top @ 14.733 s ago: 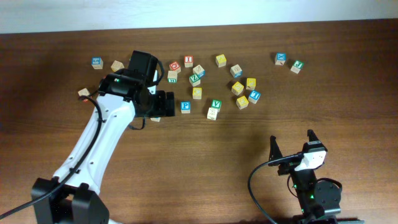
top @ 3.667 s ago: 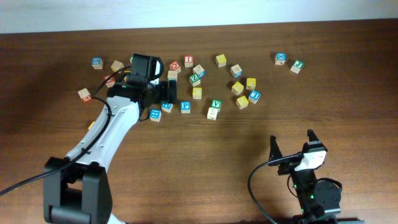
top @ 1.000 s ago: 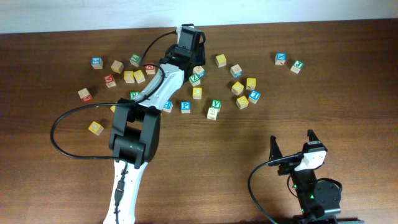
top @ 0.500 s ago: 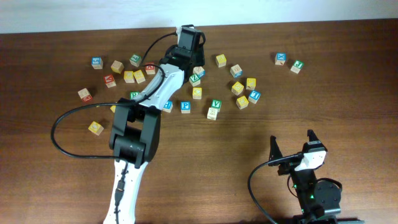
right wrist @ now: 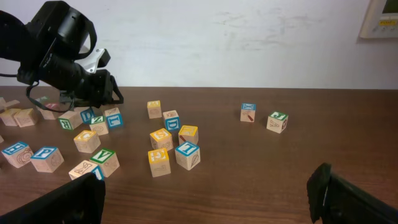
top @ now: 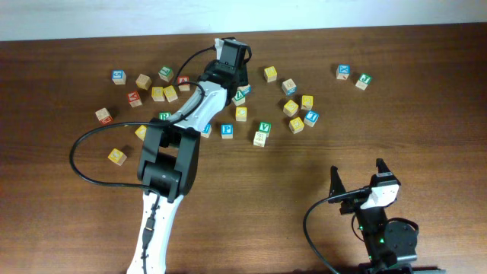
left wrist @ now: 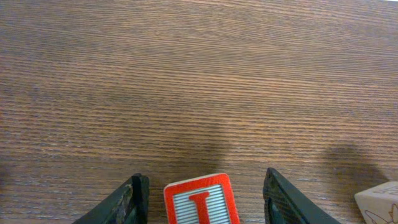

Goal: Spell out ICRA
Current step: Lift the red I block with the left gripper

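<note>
Left gripper [left wrist: 205,186] fingers spread astride I cube [left wrist: 201,200], no contact. Uneven closure could twist or skid it. Right gripper [top: 358,175] spread, idle.

The table [left wrist: 199,74] is showing dark brown wood with thin lines running across it. The I cube [left wrist: 200,200] is wearing a red border and a red letter on a face with thin grey and white stripes. The left jaws on either side of it are looking black. The left arm [top: 199,105] is showing white with black joints. A P cube [top: 227,130] is showing blue, and a yellow cube [top: 270,73] is shining bright. The wall [right wrist: 217,37] is looking white.
</note>
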Robot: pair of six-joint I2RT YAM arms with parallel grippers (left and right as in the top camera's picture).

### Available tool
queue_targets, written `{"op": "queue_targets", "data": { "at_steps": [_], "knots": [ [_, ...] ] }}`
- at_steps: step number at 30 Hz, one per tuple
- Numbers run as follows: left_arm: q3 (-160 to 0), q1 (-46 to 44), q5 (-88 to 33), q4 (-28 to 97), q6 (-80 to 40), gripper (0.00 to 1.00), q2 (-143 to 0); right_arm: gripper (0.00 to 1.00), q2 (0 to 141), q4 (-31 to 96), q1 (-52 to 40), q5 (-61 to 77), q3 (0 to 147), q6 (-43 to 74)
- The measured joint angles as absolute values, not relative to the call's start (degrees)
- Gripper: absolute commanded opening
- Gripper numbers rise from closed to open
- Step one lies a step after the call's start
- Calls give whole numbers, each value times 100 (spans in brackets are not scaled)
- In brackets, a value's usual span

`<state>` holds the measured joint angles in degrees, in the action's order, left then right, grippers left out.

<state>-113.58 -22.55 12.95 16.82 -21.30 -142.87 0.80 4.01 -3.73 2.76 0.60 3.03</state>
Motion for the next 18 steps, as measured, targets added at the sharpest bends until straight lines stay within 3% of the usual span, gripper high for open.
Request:
{"op": "queue_targets", "data": {
  "at_steps": [9, 11, 18],
  "knots": [
    [-11358, -2255, 1358, 1660, -2150, 37, -14306, 98, 80, 401, -373, 276, 60, 301],
    [-11358, -2255, 1358, 1660, -2152, 27, -14311, 98, 80, 401, -373, 276, 60, 303],
    [-11358, -2252, 1374, 1653, -2171, 28, -14315, 98, 80, 401, -373, 276, 60, 303]
  ]
}}
